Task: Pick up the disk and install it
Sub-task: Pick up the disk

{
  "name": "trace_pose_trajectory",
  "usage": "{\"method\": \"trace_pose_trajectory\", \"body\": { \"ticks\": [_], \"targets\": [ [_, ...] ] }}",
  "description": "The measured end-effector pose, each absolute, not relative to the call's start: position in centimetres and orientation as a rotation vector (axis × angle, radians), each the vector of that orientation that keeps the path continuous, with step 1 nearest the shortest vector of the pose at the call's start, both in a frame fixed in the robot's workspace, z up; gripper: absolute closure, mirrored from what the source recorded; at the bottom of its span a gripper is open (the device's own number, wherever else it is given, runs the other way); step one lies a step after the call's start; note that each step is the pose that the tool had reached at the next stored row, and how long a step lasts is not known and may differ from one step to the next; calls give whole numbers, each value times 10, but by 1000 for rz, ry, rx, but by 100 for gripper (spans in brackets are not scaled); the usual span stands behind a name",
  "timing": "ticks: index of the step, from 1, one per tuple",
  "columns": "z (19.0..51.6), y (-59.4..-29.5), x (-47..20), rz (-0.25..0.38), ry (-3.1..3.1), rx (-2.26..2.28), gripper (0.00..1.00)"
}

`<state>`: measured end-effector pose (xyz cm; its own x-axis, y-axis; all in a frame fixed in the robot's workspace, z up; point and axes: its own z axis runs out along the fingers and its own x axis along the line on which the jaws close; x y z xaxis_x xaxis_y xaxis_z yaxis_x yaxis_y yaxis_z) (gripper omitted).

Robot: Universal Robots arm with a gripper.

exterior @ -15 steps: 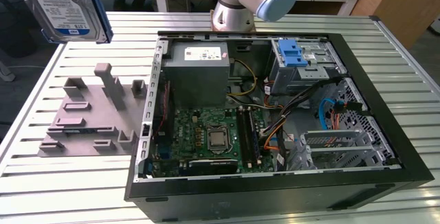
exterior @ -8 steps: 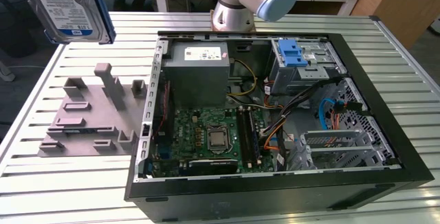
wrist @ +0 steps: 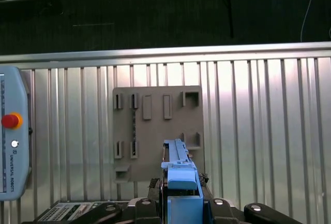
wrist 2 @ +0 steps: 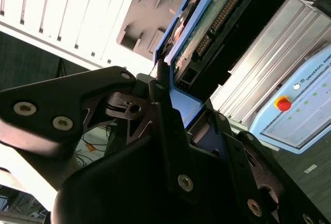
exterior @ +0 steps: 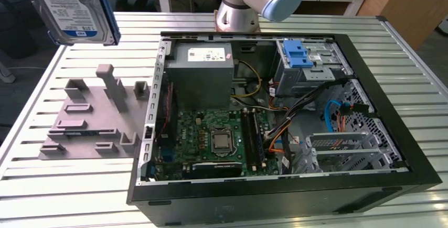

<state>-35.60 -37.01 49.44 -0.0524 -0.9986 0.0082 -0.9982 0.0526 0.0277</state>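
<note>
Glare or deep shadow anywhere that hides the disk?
Exterior view: the disk is evenly lit but cut off by the frame edge. First wrist view: the table slats glare in bright bands, disk unaffected. Second wrist view: the gripper, dark and shadowed, covers part of the disk.

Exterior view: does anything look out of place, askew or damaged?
Only the disk stands out: it hangs tilted in mid-air at the exterior view's upper left, above the grey fixture plate, clamped by the gripper, outside the computer case. Nothing looks spilled or damaged.
</note>
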Motion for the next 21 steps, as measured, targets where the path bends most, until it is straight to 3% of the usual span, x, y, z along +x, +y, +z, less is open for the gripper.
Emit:
{"method": "trace_pose_trajectory", "body": {
  "ticks": [21],
  "targets": [
    [494, -372, -343, -22, -2261, 2145, 63]
  ]
}}
